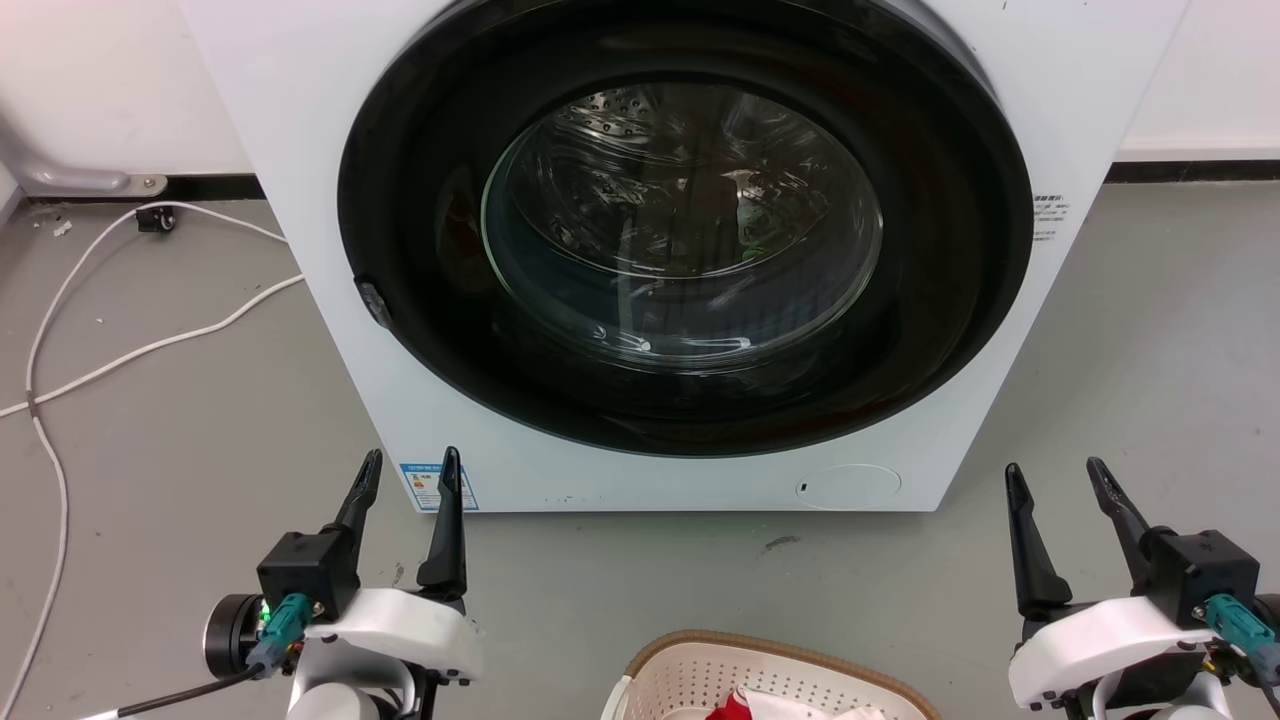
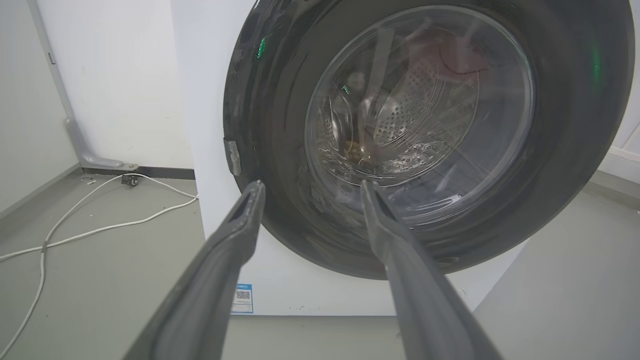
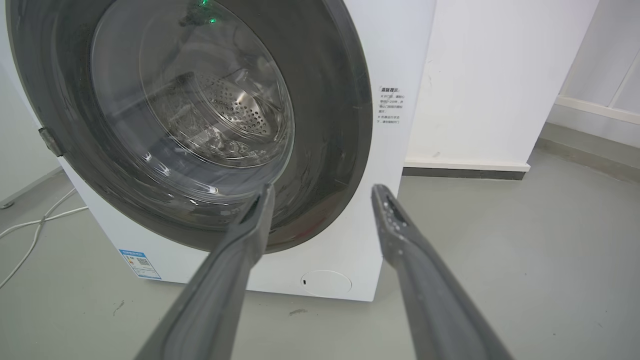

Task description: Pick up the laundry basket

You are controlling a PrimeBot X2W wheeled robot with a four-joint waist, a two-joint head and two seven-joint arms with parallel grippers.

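**Head view:** You are looking down at a washing machine with its round door shut. The laundry basket is sitting on the grey floor at the bottom edge, between your two arms. Red and white clothes are lying in it. The left gripper and the right gripper are both hanging with fingers apart, holding nothing, well apart from the brown rim. The frame is cutting off much of the basket, so you are risking a blind reach. Closing on a thin perforated wall instead of the rim could let the basket slip or tip the load out.

**Left wrist view:** The left fingers are pointing at the door, not at the basket, so driving forward could knock the glass. A white cable is trailing across the floor on that side and could snag a wheel.

**Right wrist view:** The right fingers are spreading wide and aiming straight ahead at the lower rim of the machine's door.
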